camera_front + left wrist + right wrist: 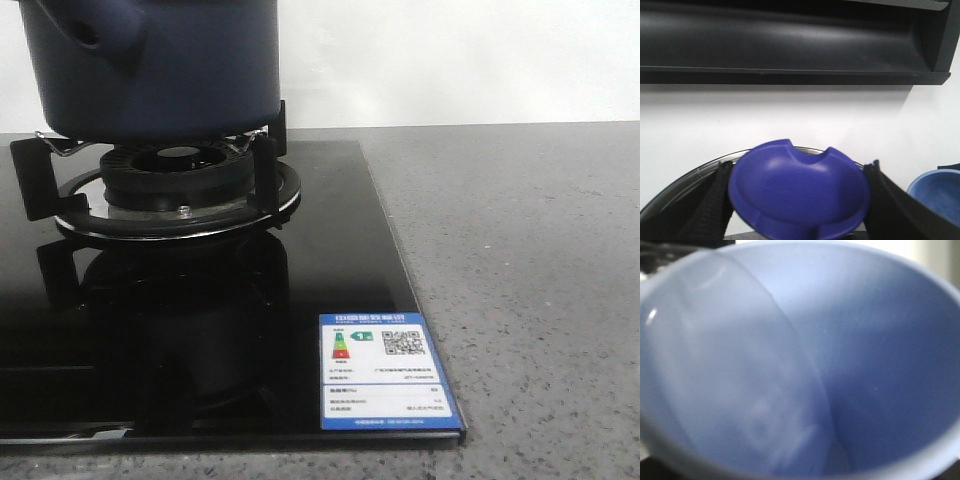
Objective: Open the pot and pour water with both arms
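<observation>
The dark navy pot (pixel 150 60) stands on the gas burner (pixel 180 170), its handle at upper left; its top is cut off by the picture edge. No gripper shows in the front view. My left gripper (pixel 797 200) is shut on the blue knob of the pot's lid (pixel 800 195), held between the black fingers (pixel 710 205). A light blue cup (pixel 800 360) fills the right wrist view, its inside facing the camera and hiding the right fingers. The cup also shows in the left wrist view (pixel 937 192), beside the lid.
The burner sits on a black glass hob (pixel 200 330) with a blue energy label (pixel 385 370) at its front right corner. Grey speckled countertop (pixel 530 300) lies to the right. The lid's shiny metal rim (pixel 685 180) curves behind its knob. A black hood (pixel 790 40) hangs above, against a white wall.
</observation>
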Robot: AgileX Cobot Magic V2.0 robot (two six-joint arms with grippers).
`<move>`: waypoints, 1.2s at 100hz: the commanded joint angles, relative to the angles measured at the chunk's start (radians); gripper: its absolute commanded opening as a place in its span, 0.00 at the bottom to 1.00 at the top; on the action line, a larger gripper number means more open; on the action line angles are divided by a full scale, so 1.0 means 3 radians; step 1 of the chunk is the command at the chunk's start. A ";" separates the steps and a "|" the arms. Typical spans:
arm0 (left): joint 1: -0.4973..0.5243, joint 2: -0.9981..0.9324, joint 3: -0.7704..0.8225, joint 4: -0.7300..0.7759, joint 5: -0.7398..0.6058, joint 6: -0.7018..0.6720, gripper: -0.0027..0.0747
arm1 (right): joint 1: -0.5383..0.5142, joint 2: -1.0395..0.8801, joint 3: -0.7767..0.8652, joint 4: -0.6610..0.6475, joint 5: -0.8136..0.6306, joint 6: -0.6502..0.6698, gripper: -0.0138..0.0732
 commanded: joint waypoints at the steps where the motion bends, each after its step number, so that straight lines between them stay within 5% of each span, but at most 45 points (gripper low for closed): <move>1: 0.0007 -0.0068 -0.0134 0.0002 -0.0365 -0.0006 0.49 | 0.0012 -0.0113 -0.0152 -0.0306 -0.0200 -0.0009 0.56; 87: 0.0007 -0.0068 -0.0134 0.0002 -0.0365 -0.0006 0.49 | 0.0012 -0.0106 -0.0152 -0.1829 -0.0582 -0.0009 0.56; 120: 0.0007 -0.0068 -0.0134 0.0002 -0.0365 -0.0006 0.49 | 0.0012 -0.0106 -0.0174 -0.1990 -0.0620 -0.0009 0.56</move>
